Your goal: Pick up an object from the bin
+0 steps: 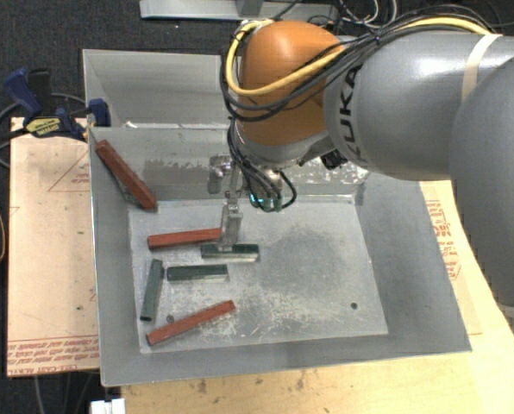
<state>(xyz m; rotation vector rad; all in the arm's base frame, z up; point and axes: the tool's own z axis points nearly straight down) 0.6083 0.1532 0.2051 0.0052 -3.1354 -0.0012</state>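
Observation:
My gripper (232,231) hangs below the orange wrist cover, low in the middle of the bin. Its tip comes down right at a short dark green bar (229,251) that lies flat and crosswise beneath it; whether they touch I cannot tell. Just left of the tip lies a red-brown bar (184,239), its right end close to the gripper. Slightly nearer the front lies another dark green bar (197,272), parallel to the first.
A green bar (152,289) lies lengthwise at the front left, with a red-brown bar (191,321) slanting beside it. Another red-brown bar (126,175) leans along the left wall. The arm looms over the bin's right rear.

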